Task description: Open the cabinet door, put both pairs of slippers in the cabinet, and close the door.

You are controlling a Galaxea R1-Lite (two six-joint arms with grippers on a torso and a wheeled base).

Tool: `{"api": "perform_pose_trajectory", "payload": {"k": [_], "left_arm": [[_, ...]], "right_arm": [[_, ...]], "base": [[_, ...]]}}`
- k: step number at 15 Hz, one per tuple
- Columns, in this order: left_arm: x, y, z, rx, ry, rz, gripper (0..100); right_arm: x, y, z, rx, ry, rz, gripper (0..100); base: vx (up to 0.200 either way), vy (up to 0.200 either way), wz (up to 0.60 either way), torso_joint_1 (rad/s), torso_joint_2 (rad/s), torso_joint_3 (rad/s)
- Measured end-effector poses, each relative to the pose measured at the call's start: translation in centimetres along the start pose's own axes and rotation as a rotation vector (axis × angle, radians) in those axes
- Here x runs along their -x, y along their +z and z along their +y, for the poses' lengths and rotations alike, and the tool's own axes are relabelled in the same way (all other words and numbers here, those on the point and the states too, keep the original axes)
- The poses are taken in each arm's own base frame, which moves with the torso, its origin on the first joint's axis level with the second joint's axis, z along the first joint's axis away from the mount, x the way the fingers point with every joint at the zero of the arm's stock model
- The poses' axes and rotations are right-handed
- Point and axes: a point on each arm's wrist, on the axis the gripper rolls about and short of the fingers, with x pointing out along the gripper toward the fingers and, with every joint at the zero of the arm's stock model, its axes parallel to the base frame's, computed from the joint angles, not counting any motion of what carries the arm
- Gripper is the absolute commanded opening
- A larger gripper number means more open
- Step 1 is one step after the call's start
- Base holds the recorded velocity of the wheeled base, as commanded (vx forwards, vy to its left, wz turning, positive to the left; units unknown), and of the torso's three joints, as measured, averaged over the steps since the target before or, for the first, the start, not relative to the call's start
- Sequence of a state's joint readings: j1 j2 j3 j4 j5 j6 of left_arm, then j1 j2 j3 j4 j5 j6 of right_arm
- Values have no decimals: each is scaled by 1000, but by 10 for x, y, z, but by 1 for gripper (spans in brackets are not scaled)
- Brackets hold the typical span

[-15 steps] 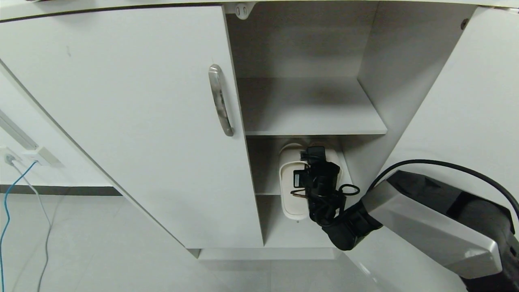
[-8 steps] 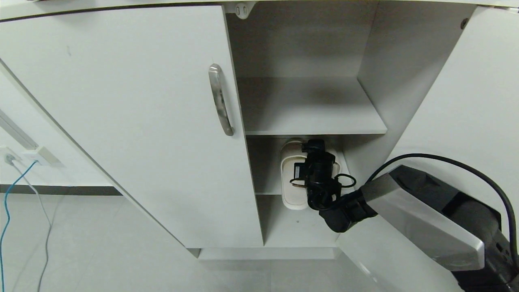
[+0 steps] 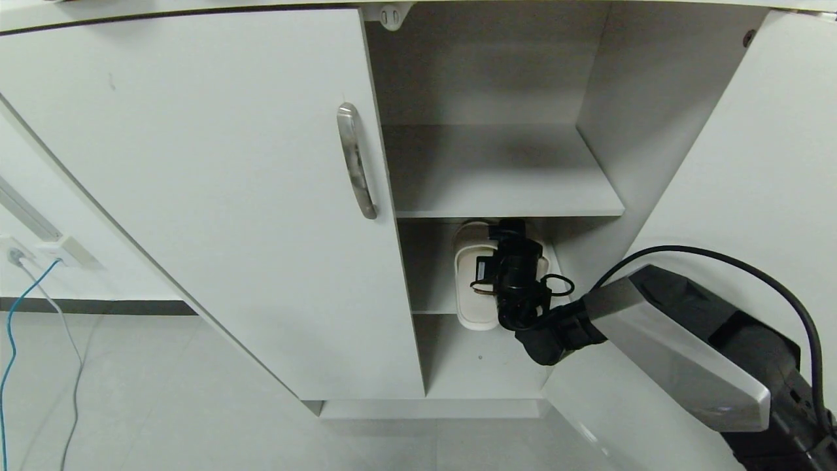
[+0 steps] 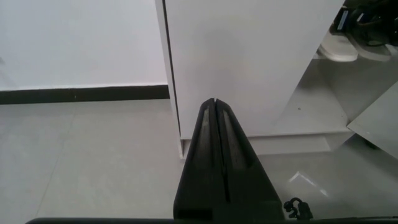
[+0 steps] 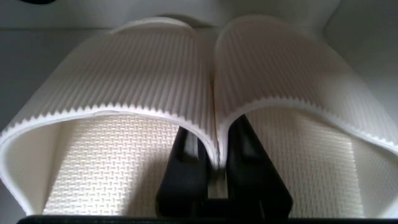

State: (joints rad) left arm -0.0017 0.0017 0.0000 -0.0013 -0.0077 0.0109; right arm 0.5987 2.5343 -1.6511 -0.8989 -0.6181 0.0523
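A pair of white ribbed slippers [image 3: 472,291] sits side by side in the open cabinet's low compartment, heels just past the front edge of the small shelf [image 3: 431,306]. My right gripper [image 3: 515,261] is over them, shut on the two inner strap edges [image 5: 214,134] pressed together between its black fingers [image 5: 186,163]. In the left wrist view the slippers [image 4: 339,50] lie far off. My left gripper [image 4: 214,107] hangs shut and empty above the floor in front of the cabinet's closed left door [image 3: 196,196].
The right door [image 3: 758,170] stands swung open beside my right arm. The left door carries a metal handle [image 3: 355,160]. A bare wide shelf [image 3: 497,173] spans the cabinet above the slippers. Cables [image 3: 26,340] trail down the wall at far left.
My right arm has pushed the slippers deeper into the low compartment, so less of their heels overhangs the small shelf.
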Motion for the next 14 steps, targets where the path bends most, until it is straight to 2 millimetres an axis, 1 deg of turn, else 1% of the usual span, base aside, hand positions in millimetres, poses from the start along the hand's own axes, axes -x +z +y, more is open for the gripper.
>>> {"api": "perform_pose_trajectory", "payload": {"k": [2,5,9,14], "left_arm": [[0,0,0,0,0,0,0],[0,0,0,0,0,0,0],[0,0,0,0,0,0,0],[0,0,0,1,-2,0,0]], "right_arm": [[1,-3,-1,7,1,10,100],[11,-8,-2,26,10,37,100],[37,-2,-5,37,34,54,100],[72,5,-14,45,53,76,100]], "base": [[0,0,0,0,0,0],[0,0,0,0,0,0],[0,0,0,0,0,0],[0,0,0,0,0,0]]}}
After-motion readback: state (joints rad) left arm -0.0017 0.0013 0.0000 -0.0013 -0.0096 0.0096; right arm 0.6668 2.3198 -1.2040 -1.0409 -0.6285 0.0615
